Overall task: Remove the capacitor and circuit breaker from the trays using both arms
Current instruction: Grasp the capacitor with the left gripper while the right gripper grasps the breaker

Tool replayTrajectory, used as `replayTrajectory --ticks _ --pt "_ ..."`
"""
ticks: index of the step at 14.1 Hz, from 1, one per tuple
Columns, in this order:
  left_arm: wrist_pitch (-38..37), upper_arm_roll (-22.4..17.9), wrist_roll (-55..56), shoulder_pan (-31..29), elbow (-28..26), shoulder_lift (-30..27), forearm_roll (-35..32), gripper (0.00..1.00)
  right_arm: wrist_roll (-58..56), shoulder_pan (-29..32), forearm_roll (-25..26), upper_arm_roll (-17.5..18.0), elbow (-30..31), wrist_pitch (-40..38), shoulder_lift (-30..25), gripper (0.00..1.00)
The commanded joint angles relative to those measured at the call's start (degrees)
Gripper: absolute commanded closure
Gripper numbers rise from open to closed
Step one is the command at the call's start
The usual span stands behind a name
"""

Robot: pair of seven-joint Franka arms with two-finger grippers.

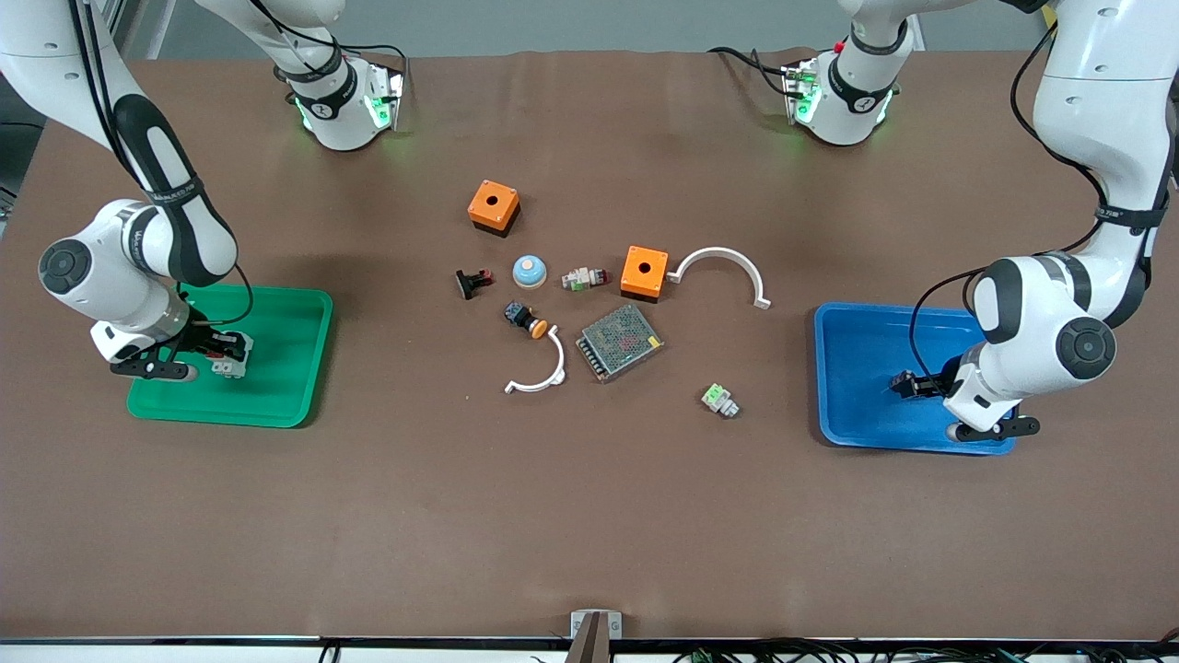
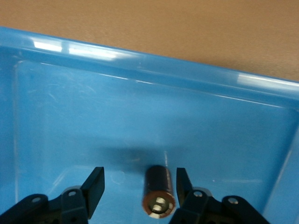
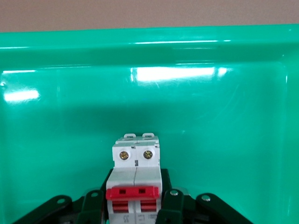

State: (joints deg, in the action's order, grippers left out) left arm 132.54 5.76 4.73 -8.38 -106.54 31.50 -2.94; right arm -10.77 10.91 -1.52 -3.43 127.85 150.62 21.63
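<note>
The capacitor (image 2: 159, 189), a stubby black cylinder, stands upright on the floor of the blue tray (image 2: 140, 70). My left gripper (image 2: 139, 179) is open around it, one finger close beside it and the other well apart. In the front view the left gripper (image 1: 907, 385) is low in the blue tray (image 1: 857, 322). My right gripper (image 3: 136, 186) is shut on the breaker (image 3: 136, 172), a light-grey block with red levers, low inside the green tray (image 3: 187, 46). In the front view the right gripper (image 1: 226, 354) holds the breaker (image 1: 228, 366) in the green tray (image 1: 276, 368).
Mid-table lie two orange boxes (image 1: 494, 206) (image 1: 644, 272), a silver mesh box (image 1: 620, 343), a white-and-green connector (image 1: 719, 400), two white arcs (image 1: 723, 272) (image 1: 539, 373), an orange-capped black button (image 1: 525, 319), a blue dome (image 1: 529, 270) and a flat black part (image 1: 473, 282).
</note>
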Motion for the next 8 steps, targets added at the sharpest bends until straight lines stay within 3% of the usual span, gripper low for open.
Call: replayTrajectory --ticks 1,4,8 --pt "-0.4 0.6 0.0 0.1 -0.5 -0.6 2.5 0.30 0.6 -3.2 -1.0 0.1 -5.0 -11.1 -2.8 0.98" --pt "-0.3 0.6 0.0 0.3 -0.8 -0.3 3.5 0.30 6.2 -8.2 -1.0 0.2 -12.5 -24.6 -4.4 0.98" --pt "-0.4 0.6 -0.1 0.1 -2.1 0.0 3.5 0.36 16.0 -18.4 -1.6 0.2 -12.2 -24.9 -5.4 0.98"
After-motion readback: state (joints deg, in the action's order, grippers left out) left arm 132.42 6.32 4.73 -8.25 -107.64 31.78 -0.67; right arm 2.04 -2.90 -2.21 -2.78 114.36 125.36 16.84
